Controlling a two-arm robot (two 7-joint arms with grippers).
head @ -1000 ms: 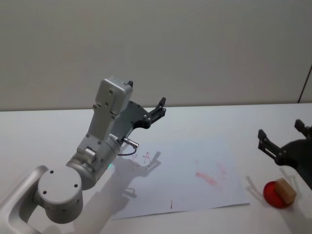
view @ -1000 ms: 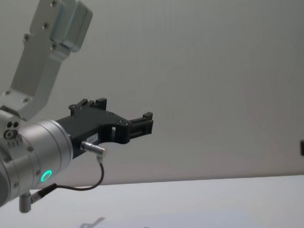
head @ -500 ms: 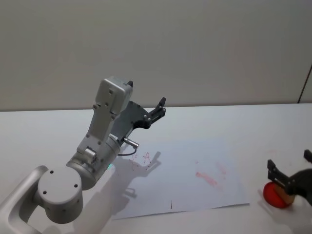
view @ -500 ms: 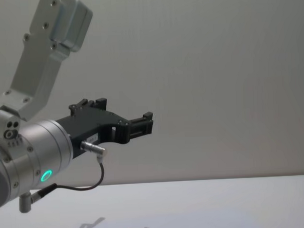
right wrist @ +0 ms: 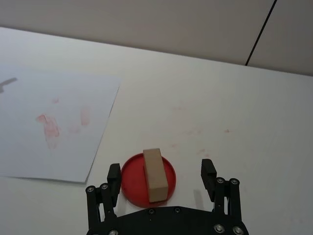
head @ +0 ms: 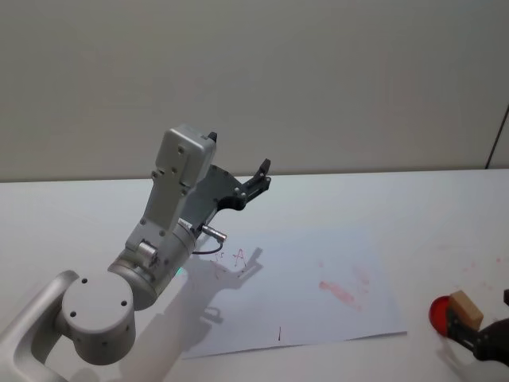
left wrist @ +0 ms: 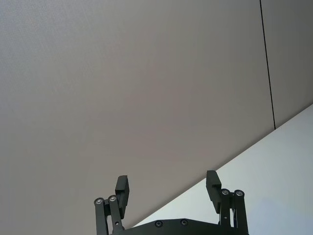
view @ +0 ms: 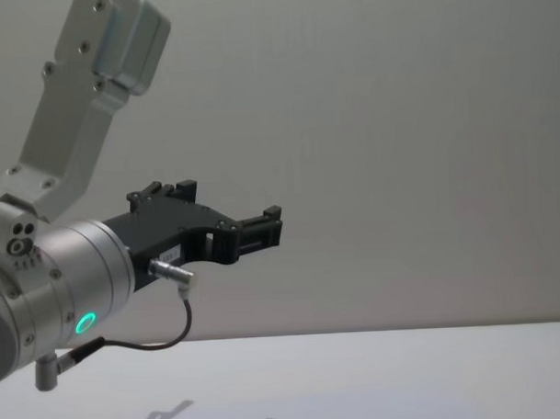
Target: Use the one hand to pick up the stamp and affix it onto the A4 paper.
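The stamp (head: 466, 309), a small wooden block, rests on a red round pad (head: 440, 317) on the table right of the A4 paper (head: 302, 294). The paper is a white sheet with faint red marks (head: 338, 291). My right gripper (head: 481, 318) is at the table's near right corner, just on the near side of the stamp. In the right wrist view this gripper (right wrist: 161, 170) is open, and the stamp (right wrist: 155, 174) shows between its spread fingers, untouched. My left gripper (head: 263, 176) is open and held high above the paper's far left corner.
The silver left arm (head: 159, 247) with its green ring light rises over the table's left part. Behind the table (head: 398, 199) is a plain grey wall. Faint red smudges mark the tabletop (right wrist: 186, 117) beyond the pad.
My right gripper has come down from high above the table to low beside the stamp, towards the table's near right corner, and has left the chest view. The left arm has not moved.
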